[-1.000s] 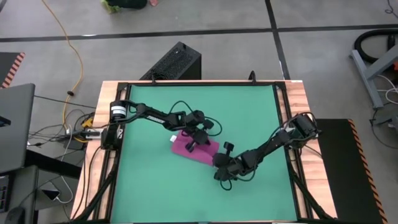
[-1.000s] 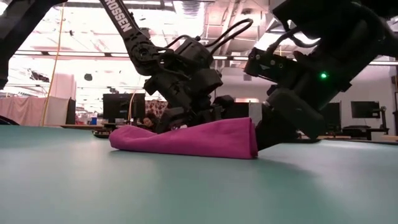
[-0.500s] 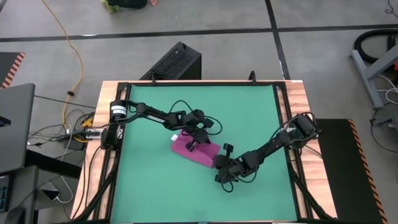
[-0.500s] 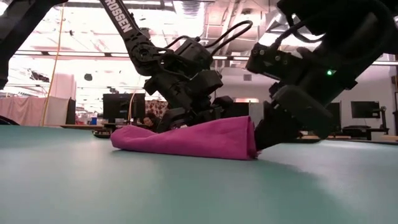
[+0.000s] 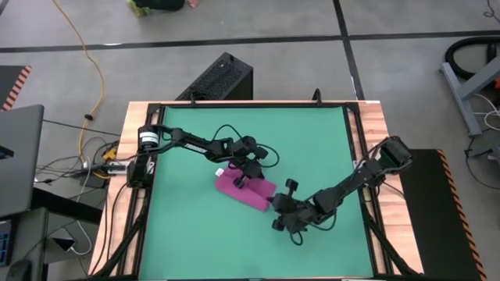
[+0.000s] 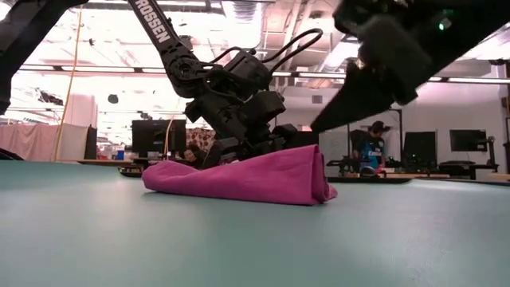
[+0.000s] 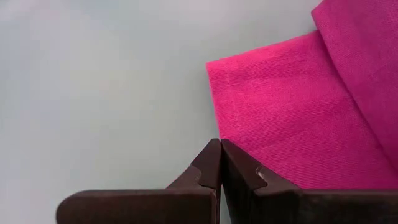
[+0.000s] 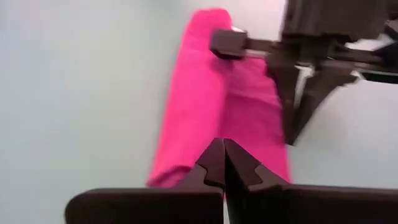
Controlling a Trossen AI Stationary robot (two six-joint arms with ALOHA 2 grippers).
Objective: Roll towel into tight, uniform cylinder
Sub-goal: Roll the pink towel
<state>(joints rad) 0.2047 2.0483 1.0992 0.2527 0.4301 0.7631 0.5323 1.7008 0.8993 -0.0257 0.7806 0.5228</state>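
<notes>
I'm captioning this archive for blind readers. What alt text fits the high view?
A magenta-pink soft cloth towel, partly rolled, lies slantwise on a green table mat. The left end effector, shut, rests on the towel, and the right end effector, shut, sits at the towel's lower-right end.

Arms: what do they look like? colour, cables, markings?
Both arms are black, jointed, with loose black cables looped along them. The left arm bears white lettering and a white band near its base. The right arm shows a small green light. Dark jaws, notched inside.
</notes>
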